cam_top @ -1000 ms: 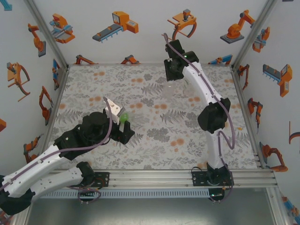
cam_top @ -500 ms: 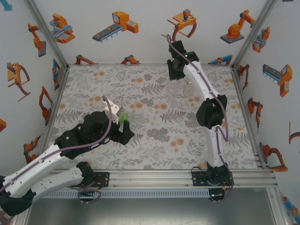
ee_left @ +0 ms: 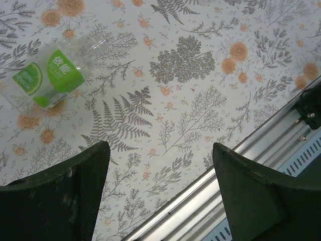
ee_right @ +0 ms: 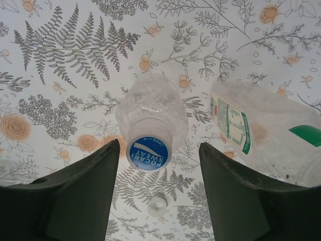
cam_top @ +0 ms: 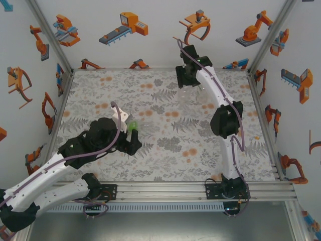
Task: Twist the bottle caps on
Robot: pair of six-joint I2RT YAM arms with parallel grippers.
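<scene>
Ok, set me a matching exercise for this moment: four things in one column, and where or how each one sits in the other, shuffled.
Things:
1. bottle with blue cap
2. bottle with lime-green label
3. loose white cap
4. left gripper

Descriptions:
A. open, bare table between its fingers
B. lying on its side, apart from the fingers in the left wrist view
C. between the open fingers of the right gripper, lid on
D. lying on the table, on no bottle

Pairs: 1-C, 2-B, 3-D, 4-A
</scene>
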